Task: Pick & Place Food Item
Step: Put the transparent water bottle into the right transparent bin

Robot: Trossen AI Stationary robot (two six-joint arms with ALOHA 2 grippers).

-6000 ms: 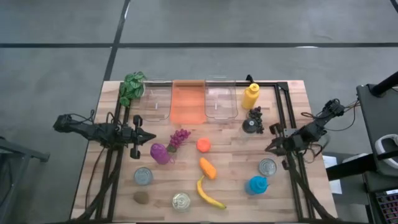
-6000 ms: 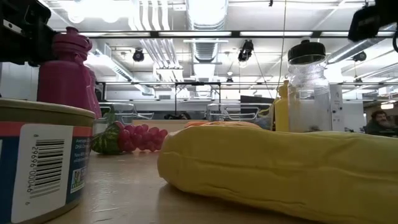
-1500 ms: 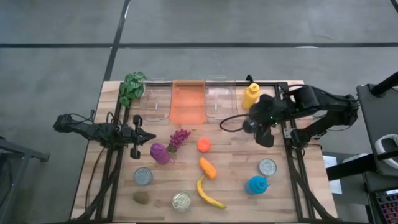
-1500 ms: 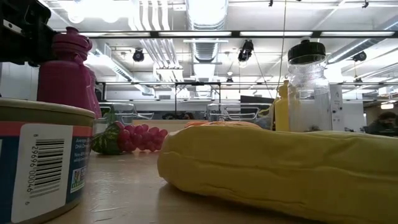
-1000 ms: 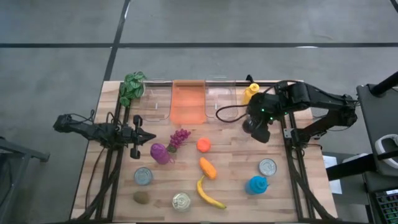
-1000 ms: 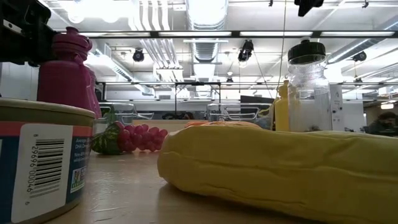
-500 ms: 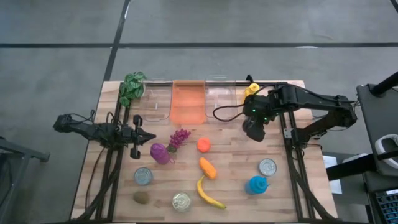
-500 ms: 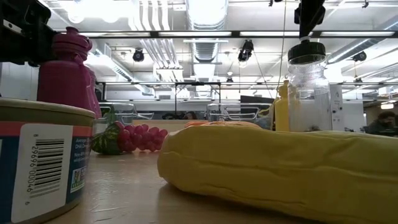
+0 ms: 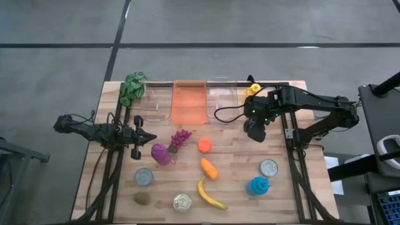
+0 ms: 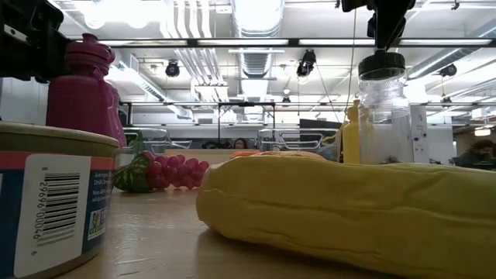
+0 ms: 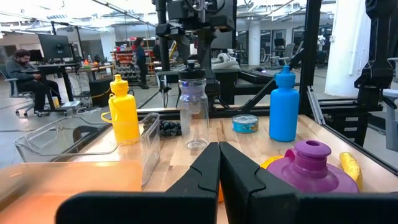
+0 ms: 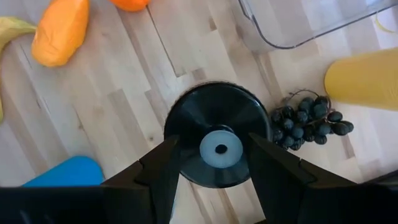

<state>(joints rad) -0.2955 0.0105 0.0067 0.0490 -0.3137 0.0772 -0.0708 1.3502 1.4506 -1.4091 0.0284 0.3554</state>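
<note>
My right gripper [image 12: 214,142] is open and points straight down over a clear bottle; its fingers stand on either side of the bottle's black lid [image 12: 217,124] without touching it. In the low view this gripper [image 10: 385,27] hangs just above the lid [image 10: 381,63]. A bunch of dark grapes [image 12: 308,121] lies on the table beside the bottle, next to a yellow bottle [image 12: 364,78]. My left gripper [image 9: 147,137] is shut and waits at the table's left, near a purple bottle [image 9: 160,154].
Clear bins and an orange bin [image 9: 189,103] line the far edge beside a plant [image 9: 132,87]. An orange [image 9: 204,145], carrot [image 9: 209,169], banana [image 9: 209,195], purple grapes [image 9: 180,139], three cans [image 9: 269,167] and a blue bottle [image 9: 258,185] are spread over the table.
My right gripper has moved a little toward the table's left and come over the clear bottle, so that it now shows in the low view just above the black lid. Nothing on the table has moved.
</note>
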